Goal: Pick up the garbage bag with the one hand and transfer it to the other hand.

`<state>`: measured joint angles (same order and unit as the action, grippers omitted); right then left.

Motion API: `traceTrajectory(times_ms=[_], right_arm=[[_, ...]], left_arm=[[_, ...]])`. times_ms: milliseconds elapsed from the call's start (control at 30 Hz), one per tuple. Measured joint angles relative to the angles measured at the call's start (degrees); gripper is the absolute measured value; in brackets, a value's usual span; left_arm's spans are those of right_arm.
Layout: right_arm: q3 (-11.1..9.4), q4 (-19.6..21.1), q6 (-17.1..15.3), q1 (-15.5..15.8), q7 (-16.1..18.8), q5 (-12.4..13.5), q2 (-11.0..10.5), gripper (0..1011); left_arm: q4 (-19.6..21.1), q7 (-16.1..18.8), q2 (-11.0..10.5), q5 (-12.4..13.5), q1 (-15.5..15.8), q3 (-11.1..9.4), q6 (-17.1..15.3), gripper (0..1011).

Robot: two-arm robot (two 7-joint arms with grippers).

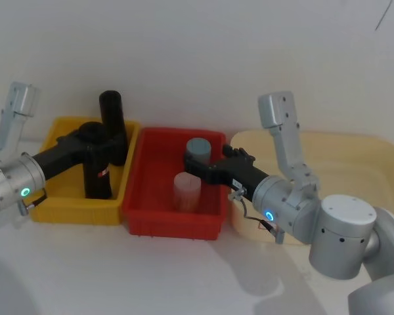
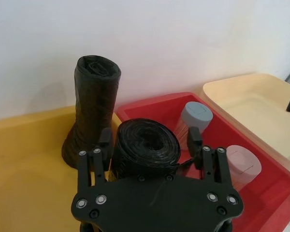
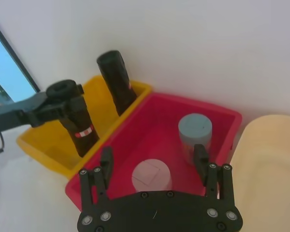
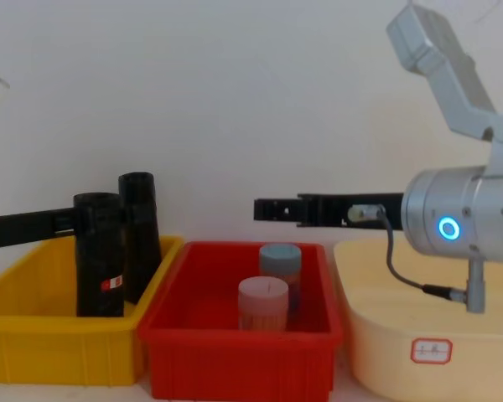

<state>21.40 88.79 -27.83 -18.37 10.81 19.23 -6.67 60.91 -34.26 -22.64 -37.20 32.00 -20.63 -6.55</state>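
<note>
The garbage bag (image 1: 98,172) is found upright in the yellow bin (image 1: 56,131), towards the bin's right end, with its red-and-white label turned to the front. Whether its base rests on the bin floor cannot be told, as the front wall hides it in the chest view. The left end effector (image 1: 97,139), on the green-lit arm, is reached in from the left at the level of the roll's top. Its fingers (image 2: 105,137) are set wide on either side of that upper end, and the roll is between them, not yet gripped. A taller plain black roll (image 1: 111,121) is stood just behind and to the right of the garbage bag, slightly tilted, close by the far finger; contact between the two rolls cannot be confirmed. The adjoining walls of the yellow bin and the red bin (image 1: 171,226) lie between the two end effectors. The right end effector (image 4: 267,209), on the blue-lit arm, is held level above the red bin, with its fingers spread wide and nothing between them. Beneath it, two cylinders are stood in the red bin: a grey-capped one (image 1: 198,146) at the back and a pale pink one (image 1: 186,190) in front. A cream tub (image 1: 354,141) is placed to the right of the red bin, all three containers side by side on the white desk (image 1: 151,275).
</note>
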Motion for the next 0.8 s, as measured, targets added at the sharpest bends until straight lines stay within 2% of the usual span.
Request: traceTrajectory(times_ms=[300, 333, 400, 567, 800], right_arm=[[0.3, -3.0, -0.5, -1.1, 0.4, -0.1, -0.4, 1001], [0.4, -3.6, -0.6, -1.3, 0.5, -0.2, -0.5, 1001], [0.5, -4.2, -0.8, -1.5, 0.6, -0.4, -0.5, 1001], [1.0, -6.2, -1.3, -2.5, 1.1, -0.8, -0.5, 1001], [1.9, -8.2, -2.2, -3.7, 2.1, -1.4, -0.4, 1001]], left_arm=[[-0.1, 0.0, 0.0, 0.0, 0.1, -0.1, 0.0, 718], [-0.2, 0.0, 0.1, 0.0, 0.1, -0.1, 0.0, 658], [-0.2, 0.0, 0.1, 0.0, 0.1, -0.1, 0.0, 602], [-0.2, 0.0, 0.1, 0.0, 0.1, -0.1, 0.0, 544], [-0.2, 0.0, 0.1, 0.0, 0.2, -0.1, 0.0, 516]])
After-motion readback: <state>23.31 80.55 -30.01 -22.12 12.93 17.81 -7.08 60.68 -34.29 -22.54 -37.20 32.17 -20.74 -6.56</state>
